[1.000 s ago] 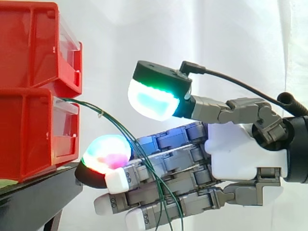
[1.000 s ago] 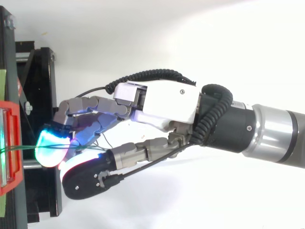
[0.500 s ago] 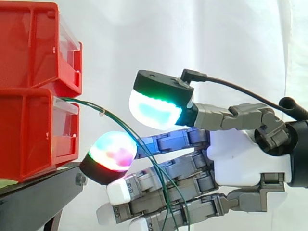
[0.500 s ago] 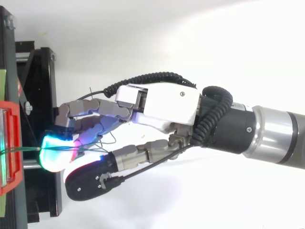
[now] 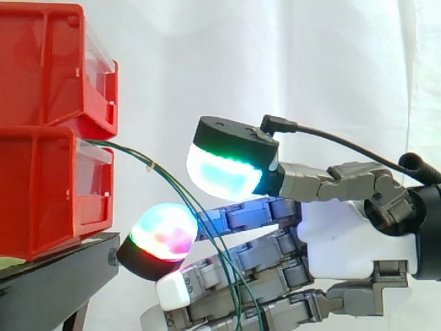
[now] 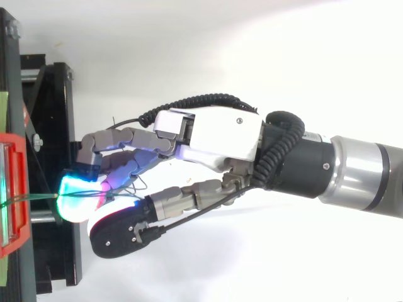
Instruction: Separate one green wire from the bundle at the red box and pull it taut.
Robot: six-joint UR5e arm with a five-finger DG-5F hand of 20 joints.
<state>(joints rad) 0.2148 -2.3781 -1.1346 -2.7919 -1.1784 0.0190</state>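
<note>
Side view: your hand sat just right of the red bins on the black stand. Its fingers were spread and relaxed, pinching nothing. The green wires left the lower bin and drooped between thumb and fingers. Top view: the wires ran from the bin to the hand.

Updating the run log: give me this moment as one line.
phase: approach | hand: open, thumb above fingers | wires: slack, from lower bin across fingers | separated: none yet | taut: no
</note>
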